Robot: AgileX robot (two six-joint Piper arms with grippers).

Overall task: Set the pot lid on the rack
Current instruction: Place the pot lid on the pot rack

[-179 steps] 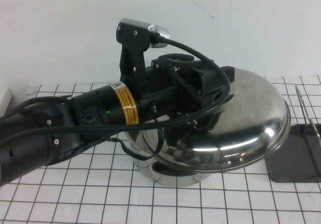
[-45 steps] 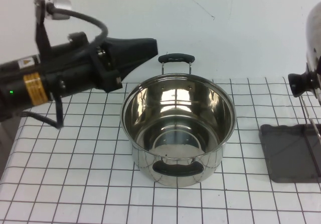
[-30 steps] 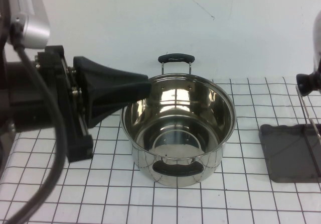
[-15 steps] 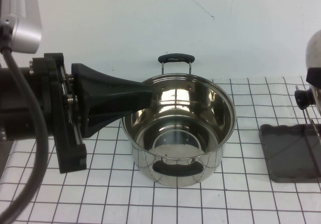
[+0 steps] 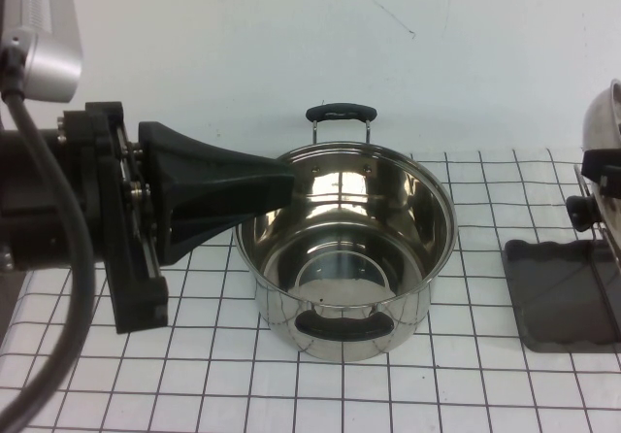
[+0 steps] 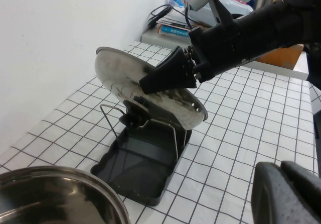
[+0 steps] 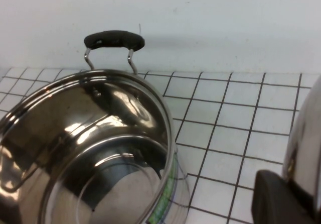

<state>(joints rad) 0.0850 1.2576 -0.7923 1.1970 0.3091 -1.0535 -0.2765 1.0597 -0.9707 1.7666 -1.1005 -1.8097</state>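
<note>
White gridded table (image 5: 466, 384), right pincer (image 6: 150, 81) gripping pot lid (image 6: 115, 71), left pincer (image 5: 277, 185) closed.

The pot (image 5: 344, 249) stands mid-table (image 5: 194, 375). The left gripper (image 5: 218, 190) hangs at the pot's left rim. At the right edge, the rack (image 6: 143, 158) sits on the table; the right gripper (image 6: 168, 76) holds the lid (image 6: 150, 96) tilted over the rack's wires, above the tray.

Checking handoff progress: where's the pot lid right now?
The pot lid is at the table's right edge in the high view, tilted over the rack, held at its rim by the right gripper. The left gripper sits beside the pot.
</note>
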